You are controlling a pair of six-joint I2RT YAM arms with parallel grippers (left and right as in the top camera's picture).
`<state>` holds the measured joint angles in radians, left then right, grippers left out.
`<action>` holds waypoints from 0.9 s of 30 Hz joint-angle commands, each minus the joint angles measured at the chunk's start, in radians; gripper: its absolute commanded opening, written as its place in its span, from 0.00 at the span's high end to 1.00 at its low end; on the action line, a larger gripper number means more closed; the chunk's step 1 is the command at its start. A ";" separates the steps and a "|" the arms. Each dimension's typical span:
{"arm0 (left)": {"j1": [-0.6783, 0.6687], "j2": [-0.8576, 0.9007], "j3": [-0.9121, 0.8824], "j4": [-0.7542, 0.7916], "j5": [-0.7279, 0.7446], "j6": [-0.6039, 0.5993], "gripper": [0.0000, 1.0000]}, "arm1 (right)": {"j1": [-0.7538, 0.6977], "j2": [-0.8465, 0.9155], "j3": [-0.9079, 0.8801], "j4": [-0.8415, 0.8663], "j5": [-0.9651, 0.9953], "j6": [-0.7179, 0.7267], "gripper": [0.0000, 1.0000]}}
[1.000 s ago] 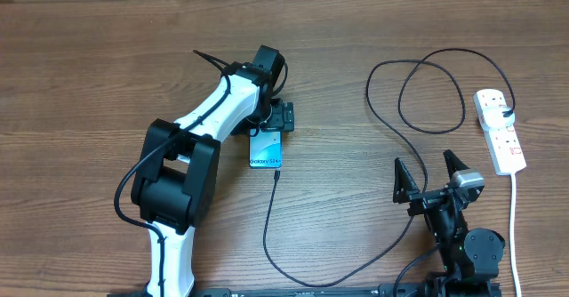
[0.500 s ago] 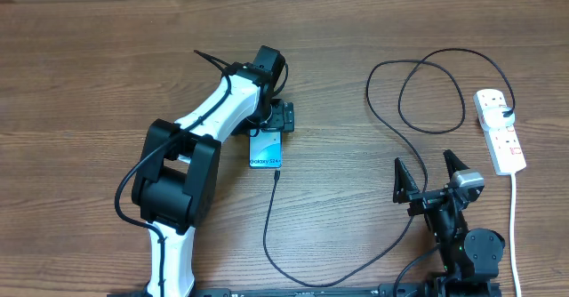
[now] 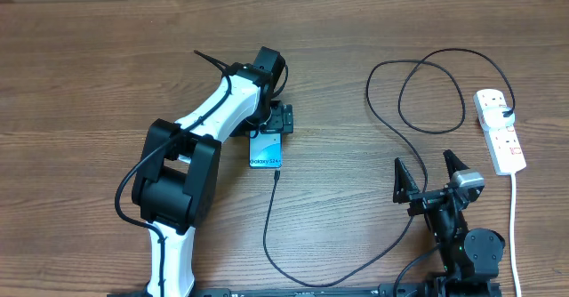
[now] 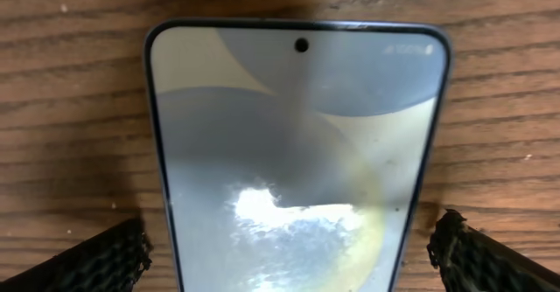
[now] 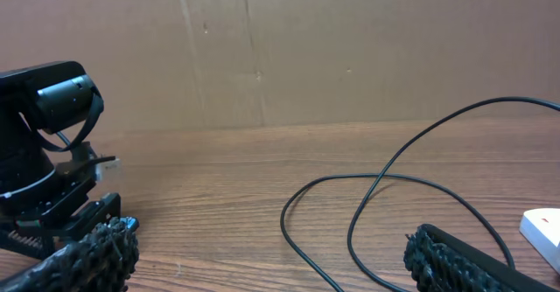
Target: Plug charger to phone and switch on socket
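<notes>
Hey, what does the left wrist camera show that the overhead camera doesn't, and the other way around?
Left wrist only: the camera hole near the top edge of the phone, glare on its screen, and gaps between the phone and the fingertips of the left gripper. Overhead only: the charger, the socket and the open right gripper. Both: the phone flat on the wooden table, under the left gripper.

**Gloss Against Grain**

Between knurled, matt black finger pads [image 4: 96, 261] of the left claw [image 4: 293, 261]: slim rectangular phone [image 4: 297, 152], glossy glass. Beneath: brown table [image 4: 70, 108], grained matt wood. Ahead of the right claw [image 5: 271, 261]: thin black cable [image 5: 378, 177], smooth, faintly shiny; beyond, dull brown cardboard wall [image 5: 350, 47].
</notes>
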<state>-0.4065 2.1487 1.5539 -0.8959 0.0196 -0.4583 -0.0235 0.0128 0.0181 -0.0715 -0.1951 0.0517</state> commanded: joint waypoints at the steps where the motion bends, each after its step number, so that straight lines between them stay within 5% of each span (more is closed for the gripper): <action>1: -0.012 0.034 -0.041 -0.016 -0.016 -0.052 0.00 | 0.006 -0.009 -0.010 0.005 0.002 -0.004 0.00; 24: -0.059 0.034 -0.041 -0.031 -0.024 -0.099 0.00 | 0.006 -0.009 -0.010 0.005 0.003 -0.004 0.00; 27: -0.059 0.034 -0.041 -0.026 -0.031 -0.098 0.13 | 0.006 -0.009 -0.010 0.005 0.002 -0.004 0.00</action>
<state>-0.4526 2.1487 1.5486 -0.9188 -0.0116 -0.5522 -0.0235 0.0128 0.0181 -0.0711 -0.1947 0.0521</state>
